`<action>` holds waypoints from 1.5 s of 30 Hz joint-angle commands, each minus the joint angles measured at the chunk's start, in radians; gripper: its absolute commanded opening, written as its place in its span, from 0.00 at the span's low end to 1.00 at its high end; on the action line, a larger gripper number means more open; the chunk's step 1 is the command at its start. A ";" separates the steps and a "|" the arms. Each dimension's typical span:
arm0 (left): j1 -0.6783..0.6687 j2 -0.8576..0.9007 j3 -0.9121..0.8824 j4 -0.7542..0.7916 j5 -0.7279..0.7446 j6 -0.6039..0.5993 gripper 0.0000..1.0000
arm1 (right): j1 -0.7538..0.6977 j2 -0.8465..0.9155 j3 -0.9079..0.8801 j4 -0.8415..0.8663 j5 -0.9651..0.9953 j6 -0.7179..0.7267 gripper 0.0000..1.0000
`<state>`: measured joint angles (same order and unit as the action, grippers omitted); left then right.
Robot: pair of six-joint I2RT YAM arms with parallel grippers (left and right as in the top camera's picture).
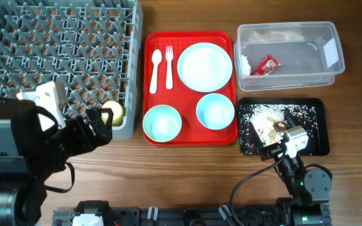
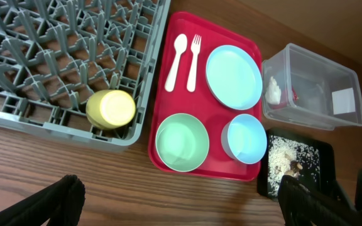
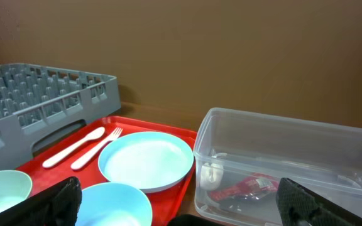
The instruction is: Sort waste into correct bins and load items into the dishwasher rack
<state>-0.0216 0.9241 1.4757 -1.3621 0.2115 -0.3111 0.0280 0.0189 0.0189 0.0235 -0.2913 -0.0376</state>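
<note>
The grey dishwasher rack [image 1: 135, 59] fills the back left, and a yellow cup [image 1: 114, 113] lies in its near right corner. On a red tray [image 1: 190, 35] lie a white spoon [image 1: 156, 70], a fork [image 1: 168, 68], a pale blue plate [image 1: 205, 66] and two bowls [image 1: 162, 122] [image 1: 215, 111]. The red wrapper [image 1: 268, 64] lies in the clear tub [image 1: 288, 26]. Beige crumbs [image 1: 256, 116] cover the black tray [image 1: 322, 129]. My left gripper [image 1: 104, 125] hangs open beside the cup, over bare wood [image 2: 184, 207]. Above the black tray, my right gripper [image 1: 274, 125] is open and empty [image 3: 184, 207].
A crumpled white lump [image 3: 210, 174] sits in the tub's left end next to the wrapper [image 3: 247, 187]. A brown wall stands behind the table in the right wrist view. Bare wood runs along the front edge between the two arms.
</note>
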 commanded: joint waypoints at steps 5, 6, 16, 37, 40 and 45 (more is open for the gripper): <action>-0.004 0.000 0.013 0.003 0.012 0.019 1.00 | -0.005 -0.014 -0.014 0.005 -0.016 0.011 1.00; -0.004 0.000 0.013 0.003 0.013 0.019 1.00 | -0.005 -0.014 -0.014 0.005 -0.016 0.012 1.00; -0.005 0.000 0.013 0.000 0.120 -0.071 1.00 | -0.005 -0.014 -0.014 0.005 -0.016 0.011 1.00; -0.546 0.601 0.010 0.337 -0.182 -0.095 0.84 | -0.005 -0.014 -0.014 0.005 -0.016 0.011 1.00; -0.536 0.712 0.010 0.400 -0.347 -0.149 0.83 | -0.005 -0.014 -0.014 0.005 -0.016 0.012 1.00; -0.488 0.907 0.010 0.554 -0.351 -0.138 0.81 | -0.005 -0.014 -0.014 0.005 -0.016 0.012 1.00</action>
<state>-0.5442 1.7229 1.4826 -0.8654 -0.0509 -0.4362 0.0280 0.0181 0.0189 0.0238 -0.2913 -0.0376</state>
